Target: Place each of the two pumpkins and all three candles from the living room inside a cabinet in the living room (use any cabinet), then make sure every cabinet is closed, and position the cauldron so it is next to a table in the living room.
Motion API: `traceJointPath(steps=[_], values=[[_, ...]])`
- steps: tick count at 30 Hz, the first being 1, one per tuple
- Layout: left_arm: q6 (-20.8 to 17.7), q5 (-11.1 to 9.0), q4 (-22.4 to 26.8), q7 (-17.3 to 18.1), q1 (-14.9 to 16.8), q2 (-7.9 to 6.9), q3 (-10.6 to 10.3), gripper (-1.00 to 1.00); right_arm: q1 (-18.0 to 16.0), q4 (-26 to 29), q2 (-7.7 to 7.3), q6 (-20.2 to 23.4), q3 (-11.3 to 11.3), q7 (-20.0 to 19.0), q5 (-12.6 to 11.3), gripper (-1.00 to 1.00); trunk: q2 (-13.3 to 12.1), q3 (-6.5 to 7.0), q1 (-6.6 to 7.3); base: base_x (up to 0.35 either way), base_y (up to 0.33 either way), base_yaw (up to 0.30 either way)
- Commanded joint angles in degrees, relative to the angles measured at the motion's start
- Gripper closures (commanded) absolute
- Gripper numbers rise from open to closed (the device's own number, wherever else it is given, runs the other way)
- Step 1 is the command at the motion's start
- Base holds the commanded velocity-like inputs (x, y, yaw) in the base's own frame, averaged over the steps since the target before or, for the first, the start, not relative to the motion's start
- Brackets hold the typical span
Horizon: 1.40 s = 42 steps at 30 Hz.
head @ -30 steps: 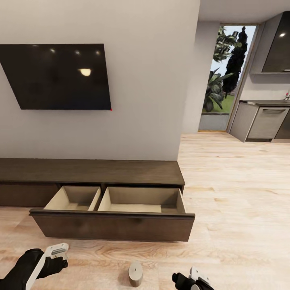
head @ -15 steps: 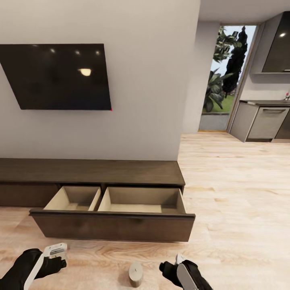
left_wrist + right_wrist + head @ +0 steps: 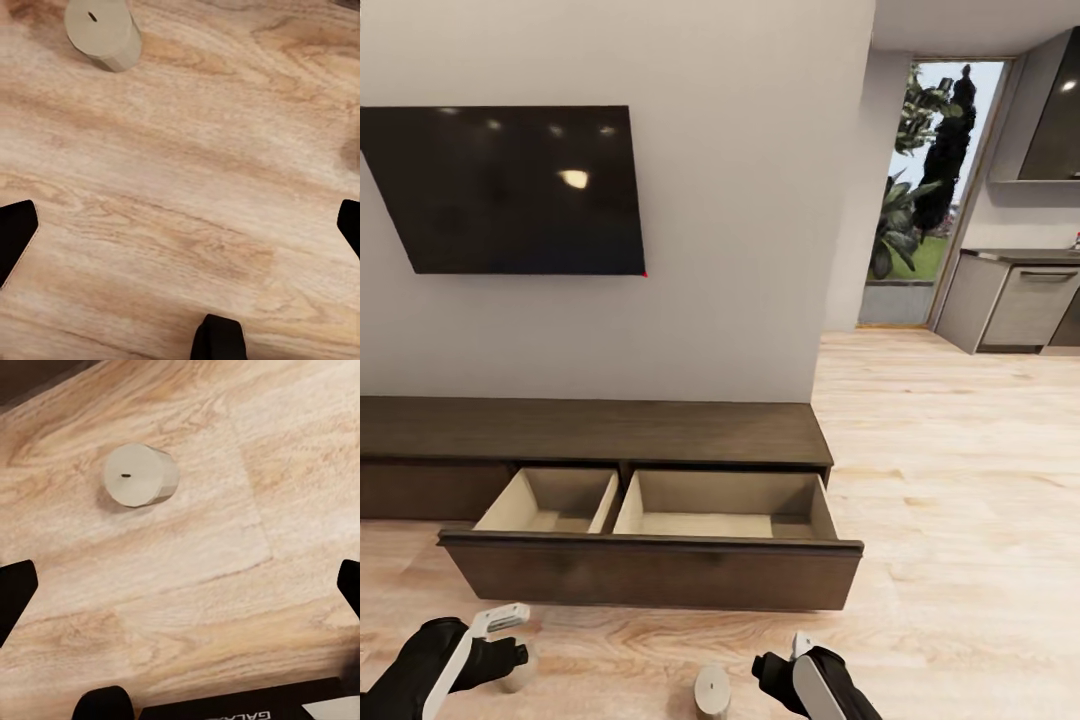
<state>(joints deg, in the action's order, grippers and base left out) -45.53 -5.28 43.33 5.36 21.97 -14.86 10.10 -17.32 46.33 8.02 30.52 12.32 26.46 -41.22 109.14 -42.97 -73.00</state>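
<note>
The long dark brown cabinet (image 3: 600, 430) stands against the wall with one wide drawer (image 3: 660, 570) pulled out, its pale beige compartments bare. A grey-beige candle (image 3: 712, 692) (image 3: 139, 474) stands upright on the wood floor in front of the drawer. My right gripper (image 3: 775, 668) (image 3: 180, 589) hovers open just to its right. A second candle (image 3: 518, 675) (image 3: 103, 31) peeks out beside my left gripper (image 3: 505, 640) (image 3: 180, 232), which is open over bare floor. The pumpkins, cauldron and table are out of view.
A black TV (image 3: 500, 190) hangs on the wall above the cabinet. To the right, wood floor (image 3: 960, 480) runs toward a glass door (image 3: 920, 200) and grey kitchen units (image 3: 1010, 305).
The camera has moved, so the whole picture shifted a little. My right arm rose from the bottom edge toward the middle candle. The second candle now shows by the left gripper.
</note>
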Motion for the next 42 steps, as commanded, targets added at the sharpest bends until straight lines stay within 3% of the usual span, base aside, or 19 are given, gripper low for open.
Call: traceJointPath(steps=[1, 16, 42], values=[[0.00, 0.00, 0.00, 0.00, 0.00, 0.00, 0.00, -1.00, 0.00, 0.00, -0.01, -0.03, 0.00, 0.00, 0.00, -1.00, 0.00, 0.00, 0.00, 0.002, 0.180, 0.000], [0.09, 0.00, 0.00, -0.33, 0.00, 0.09, -0.09, -1.00, 0.00, -0.69, 0.12, -0.90, 0.06, -0.09, -0.05, -1.00, 0.00, 0.00, 0.00, 0.036, 0.132, 0.000], [0.16, 0.00, 0.00, -0.33, 0.00, 0.06, -0.06, -1.00, 0.00, -1.86, 0.24, -0.99, 0.16, -0.09, -0.06, -1.00, 0.00, 0.00, 0.00, 0.144, 0.109, 0.000]])
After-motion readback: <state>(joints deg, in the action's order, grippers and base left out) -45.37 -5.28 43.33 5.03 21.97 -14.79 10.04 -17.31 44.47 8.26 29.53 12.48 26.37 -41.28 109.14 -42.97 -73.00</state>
